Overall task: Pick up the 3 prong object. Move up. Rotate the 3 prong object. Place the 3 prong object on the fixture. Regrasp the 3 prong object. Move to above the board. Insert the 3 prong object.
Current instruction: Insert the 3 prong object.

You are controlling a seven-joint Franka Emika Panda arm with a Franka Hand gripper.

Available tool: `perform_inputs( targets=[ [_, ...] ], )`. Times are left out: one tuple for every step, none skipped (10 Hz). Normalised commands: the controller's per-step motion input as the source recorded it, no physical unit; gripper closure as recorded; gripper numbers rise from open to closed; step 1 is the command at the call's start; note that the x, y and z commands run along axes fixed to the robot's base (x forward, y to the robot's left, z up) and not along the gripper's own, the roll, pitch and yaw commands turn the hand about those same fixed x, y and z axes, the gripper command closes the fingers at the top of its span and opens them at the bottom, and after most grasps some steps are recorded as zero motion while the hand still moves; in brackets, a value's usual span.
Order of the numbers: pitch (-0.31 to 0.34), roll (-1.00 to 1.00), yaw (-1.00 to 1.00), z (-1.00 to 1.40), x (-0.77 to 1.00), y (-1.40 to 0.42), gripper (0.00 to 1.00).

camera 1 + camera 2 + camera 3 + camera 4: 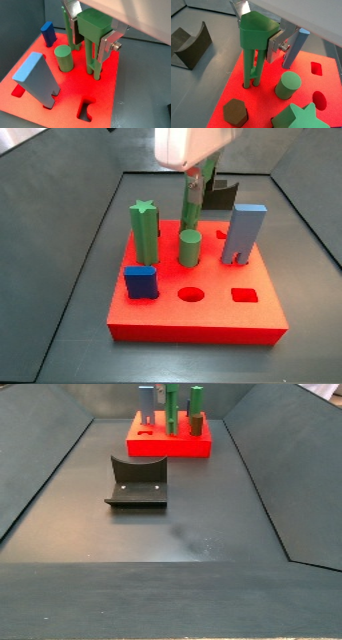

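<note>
My gripper (pixel 91 35) (pixel 258 36) is shut on the thick top of the 3 prong object (pixel 94 26) (pixel 256 34), a long green bar standing upright. The bar's slim lower end (pixel 251 80) meets the red board (pixel 73 100) (pixel 264 107) at a hole near the board's edge; how deep it sits cannot be told. In a side view the 3 prong object (pixel 194 193) stands at the board's (pixel 201 320) far side under the gripper (pixel 195 163). The dark fixture (pixel 191 46) (pixel 138 484) stands bare on the floor beside the board.
On the board stand a green star post (pixel 143 233), a green round cylinder (pixel 191 248) (pixel 63 57), a tall light blue block (pixel 243 233) (pixel 37 80) and a dark blue block (pixel 140 283). Round and square holes (pixel 243 295) show near its front. Dark sloped walls (pixel 54 474) ring the floor.
</note>
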Motion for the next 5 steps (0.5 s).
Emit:
perform_inputs(
  targets=[
    [-0.007, 0.01, 0.17, -0.61, 0.13, -0.02, 1.0],
    [-0.021, 0.01, 0.15, -0.67, 0.16, -0.01, 1.0],
    [-0.073, 0.0, 0.07, -0.67, 0.13, 0.0, 1.0],
    [-0.156, -0.16, 0.0, -0.17, 0.0, 0.06, 1.0],
    [0.029, 0.0, 0.0, 0.0, 0.02, 0.0, 1.0]
  ],
)
